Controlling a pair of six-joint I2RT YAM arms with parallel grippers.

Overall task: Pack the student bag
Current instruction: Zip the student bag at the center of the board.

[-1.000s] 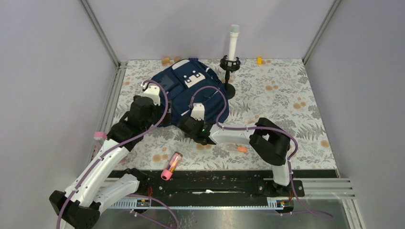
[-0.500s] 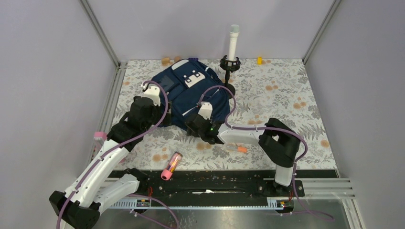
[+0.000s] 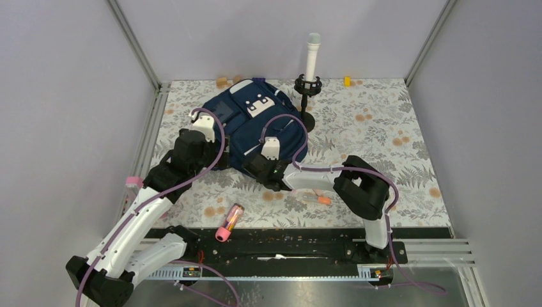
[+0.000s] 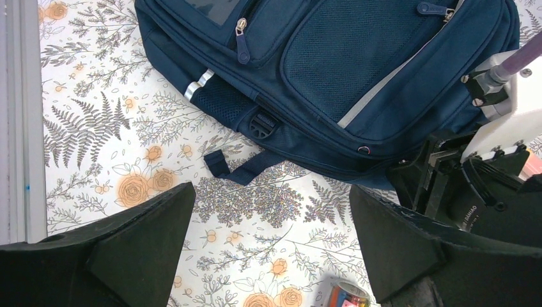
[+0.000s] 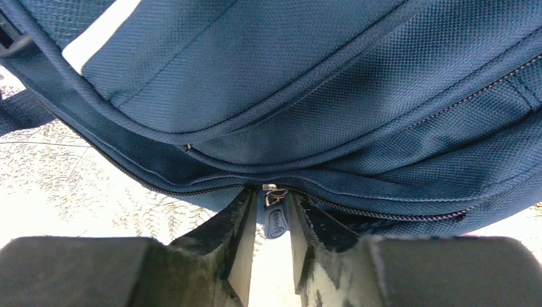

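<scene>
Left gripper [image 4: 271,192]: jaws spread wide and empty, over the floral table [image 4: 96,128] beside the bag's edge. Student bag [image 3: 246,125]: lying flat, upper centre of the overhead view. Right gripper [image 5: 273,194]: fingers narrowed either side of a zipper pull [image 5: 275,222]; whether they pinch it cannot be told.

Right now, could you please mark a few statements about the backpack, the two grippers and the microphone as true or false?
1. The large navy blue fabric backpack lies on the floral-patterned table. True.
2. The jaws of the left gripper are clamped on the backpack. False: it hangs open above the table, holding nothing.
3. A small blue zipper pull sits between the jaws of the right gripper. True.
4. The tall white microphone stands by the arms' bases. False: it stands at the backpack's far side.
</scene>
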